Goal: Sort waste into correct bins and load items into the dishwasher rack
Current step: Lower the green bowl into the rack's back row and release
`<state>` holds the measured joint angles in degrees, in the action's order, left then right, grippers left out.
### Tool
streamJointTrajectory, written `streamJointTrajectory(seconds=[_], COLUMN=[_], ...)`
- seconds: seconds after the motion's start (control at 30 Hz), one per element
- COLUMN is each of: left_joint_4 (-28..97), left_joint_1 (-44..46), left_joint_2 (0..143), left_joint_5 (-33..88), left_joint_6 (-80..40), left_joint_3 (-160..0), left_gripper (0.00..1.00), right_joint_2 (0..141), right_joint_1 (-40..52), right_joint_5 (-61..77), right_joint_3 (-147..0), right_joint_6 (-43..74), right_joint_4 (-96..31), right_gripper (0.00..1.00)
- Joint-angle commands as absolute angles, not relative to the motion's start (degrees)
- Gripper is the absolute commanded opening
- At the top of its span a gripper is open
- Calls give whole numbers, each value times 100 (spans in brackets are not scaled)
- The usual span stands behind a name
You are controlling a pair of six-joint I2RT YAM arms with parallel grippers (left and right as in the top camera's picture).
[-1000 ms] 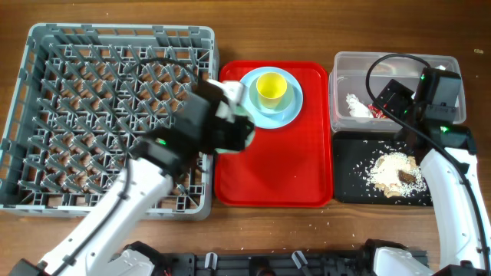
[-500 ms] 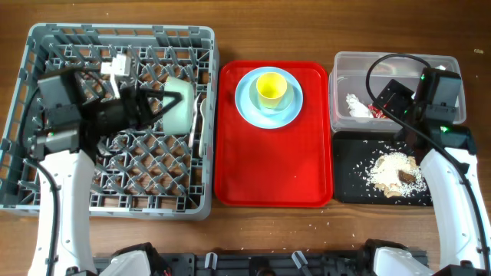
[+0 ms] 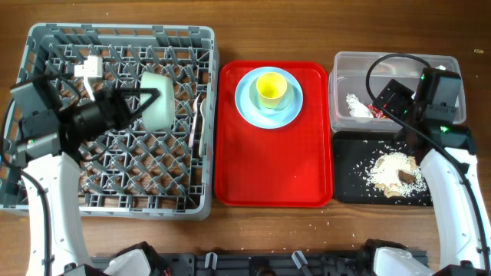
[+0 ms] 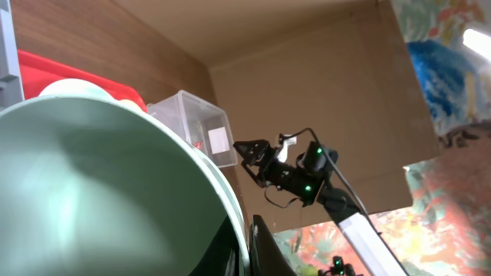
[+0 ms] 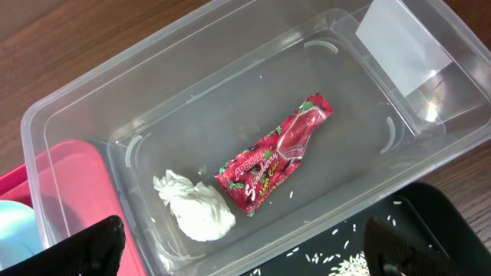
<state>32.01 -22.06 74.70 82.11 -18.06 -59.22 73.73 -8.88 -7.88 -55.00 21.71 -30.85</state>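
**Red wrapper (image 5: 275,153) and white napkin (image 5: 193,208) in a clear tub (image 5: 92,84)**
The wrapper lies just beside the crumpled napkin on the tub's floor. A white label (image 5: 403,46) sits on the upper-right wall, and the right gripper (image 5: 245,234) shows its dark fingers (image 5: 84,249) spread wide below.

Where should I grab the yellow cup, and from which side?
Probably the rim, from straight above. The cup stands upright with its mouth open in the middle of the plate, so one finger can drop inside the wall and one outside. A side approach looks harder, since the plate's raised edge rings the cup.
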Motion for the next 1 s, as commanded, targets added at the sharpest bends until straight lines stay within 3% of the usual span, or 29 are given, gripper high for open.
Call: streamJointTrajectory(seconds=[0.0,0.2,0.33,0.57,0.63,0.97], left_joint_4=[3138,2414,1090,-4355,-5655,-5544], left_joint_1=[-2600,-2862,-2521,-1592,-1400,-1243], left_joint_2=[7529,7804,8331,10040,10449,11878], left_joint_5=[8746,9037,9030,8641,8490,7876], left_joint_6=[-1730,-2029,-2779,-8009,-8969,-8702], left_joint_3=[-5927,-5927,-5927,-5992,-6195,-6270], left_gripper=[4,4,4,4,4,4], right_joint_2=[7417,7417,7417,7417,7417,7417], right_joint_1=[-908,-908,-908,-908,-908,-908], right_joint_5=[-738,-738,-738,-738,-738,-738], right_joint_3=[-5623,-5623,-5623,-5623,-5623,-5623], right_joint_6=[2108,2110,2112,2110,2110,2112], right_joint_4=[-3087,-3087,-3087,-3087,-3087,-3087], right_gripper=[100,100,100,100,100,100])
